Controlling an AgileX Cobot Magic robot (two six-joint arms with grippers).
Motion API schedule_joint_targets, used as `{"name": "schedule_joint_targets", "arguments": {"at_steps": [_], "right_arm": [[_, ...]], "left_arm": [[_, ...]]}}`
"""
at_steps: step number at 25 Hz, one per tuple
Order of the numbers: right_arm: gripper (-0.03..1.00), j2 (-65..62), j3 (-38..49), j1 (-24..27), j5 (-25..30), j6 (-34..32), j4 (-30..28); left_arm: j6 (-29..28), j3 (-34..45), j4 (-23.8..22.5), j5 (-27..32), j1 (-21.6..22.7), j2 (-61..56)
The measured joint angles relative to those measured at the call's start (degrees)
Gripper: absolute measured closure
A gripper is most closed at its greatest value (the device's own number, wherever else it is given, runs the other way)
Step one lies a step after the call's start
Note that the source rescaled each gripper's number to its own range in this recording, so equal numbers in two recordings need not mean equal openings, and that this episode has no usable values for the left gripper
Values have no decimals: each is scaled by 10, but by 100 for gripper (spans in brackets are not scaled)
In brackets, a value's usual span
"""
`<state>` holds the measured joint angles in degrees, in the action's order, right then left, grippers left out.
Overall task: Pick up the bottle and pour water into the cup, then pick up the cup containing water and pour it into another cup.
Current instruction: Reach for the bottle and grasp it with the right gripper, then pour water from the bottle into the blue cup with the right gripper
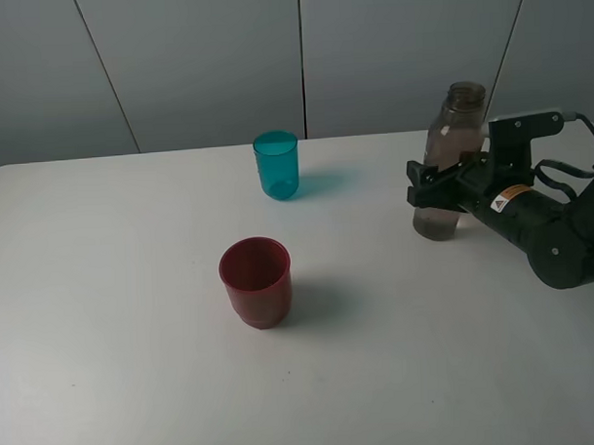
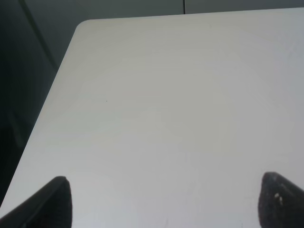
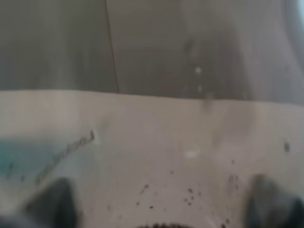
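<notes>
The bottle [image 1: 453,158], tall, smoky grey-brown and capless, stands upright at the right rear of the white table [image 1: 114,287]. My right gripper [image 1: 442,183] is around its lower half, with a finger on each side, and is closing on it. In the right wrist view the bottle [image 3: 190,142] fills the frame as a blur between the two fingertips [image 3: 52,199]. The teal cup [image 1: 276,165] stands at the rear centre, and a teal blur of it shows through the bottle [image 3: 19,156]. The red cup [image 1: 256,281] stands nearer the front. My left gripper [image 2: 166,204] is open and empty over bare table.
The table's far edge meets grey wall panels [image 1: 301,56]. In the left wrist view the table's rounded corner [image 2: 83,26] and side edge show, with dark floor beyond.
</notes>
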<state>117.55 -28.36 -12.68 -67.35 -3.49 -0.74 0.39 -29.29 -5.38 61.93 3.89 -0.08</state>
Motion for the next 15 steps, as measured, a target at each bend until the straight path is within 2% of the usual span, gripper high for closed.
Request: {"name": "schedule_joint_targets", "arguments": {"at_steps": [1,2,12,15], "right_arm": [[95,0,0,0,1,0,1],[97,0,0,0,2,1,1],[97,0,0,0,2,-20,-1],[97,-7,-1,0,20,-22,0]], "left_arm": [[0,0,0,0,0,0],[0,0,0,0,0,0],[0,0,0,0,0,0],[0,0,0,0,0,0]]}}
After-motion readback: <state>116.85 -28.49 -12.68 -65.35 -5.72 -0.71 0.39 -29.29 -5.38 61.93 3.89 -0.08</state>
